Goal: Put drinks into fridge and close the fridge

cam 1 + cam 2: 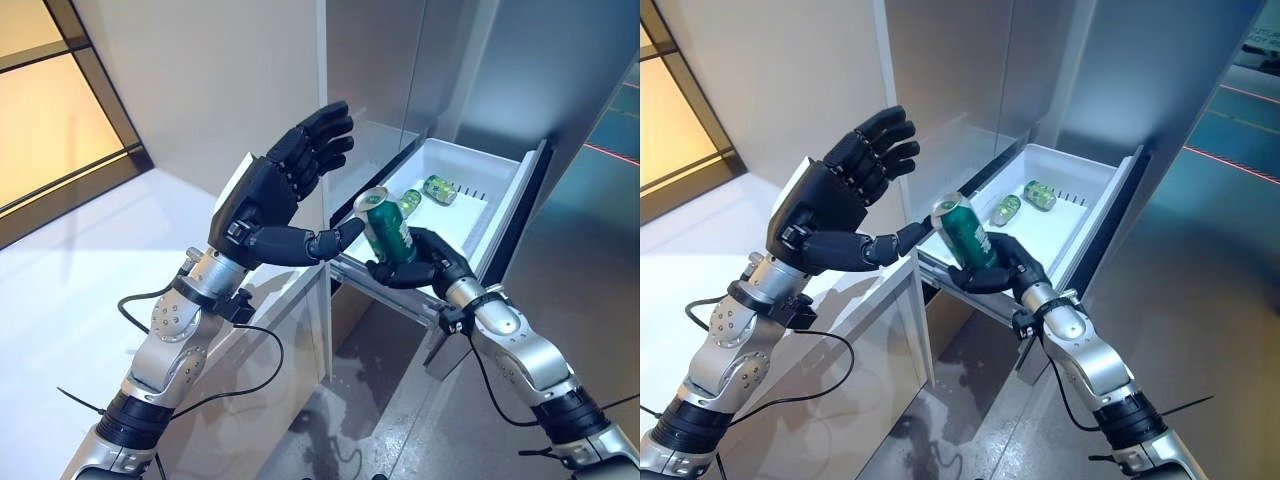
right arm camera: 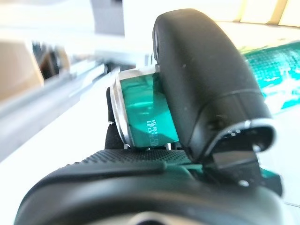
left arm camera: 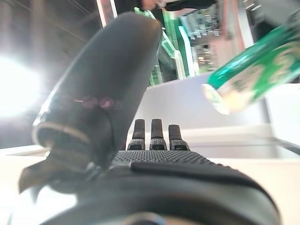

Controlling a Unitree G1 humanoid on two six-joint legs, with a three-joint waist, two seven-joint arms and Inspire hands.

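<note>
Green and metallic, the drink can (image 1: 388,228) sits tilted in the right hand (image 1: 420,262), whose fingers and thumb are curled round its lower body; the right wrist view shows the thumb pressed across the can's side. It is held at the near rim of the pulled-out white fridge drawer (image 1: 500,195), not yet over the drawer floor. Just beside it, the left hand (image 1: 285,185) is raised with its fingers spread wide and holding nothing, its thumb reaching toward the can without clearly touching it. Farther in, two more green cans (image 1: 439,189) lie on their sides on the drawer floor, near one another toward the back wall. By my reading the step in hand is loading this third can: the next move calls for carrying it forward past the rim, lowering it beside the others and letting go, after which the drawer would need pushing shut. The tilt means it could roll once released. Around the fridge stands a grey cabinet front (image 1: 470,60), with a white counter surface (image 1: 70,270) to the left, a dark-framed window (image 1: 60,120) beyond it, and a grey floor (image 1: 590,260) below.
</note>
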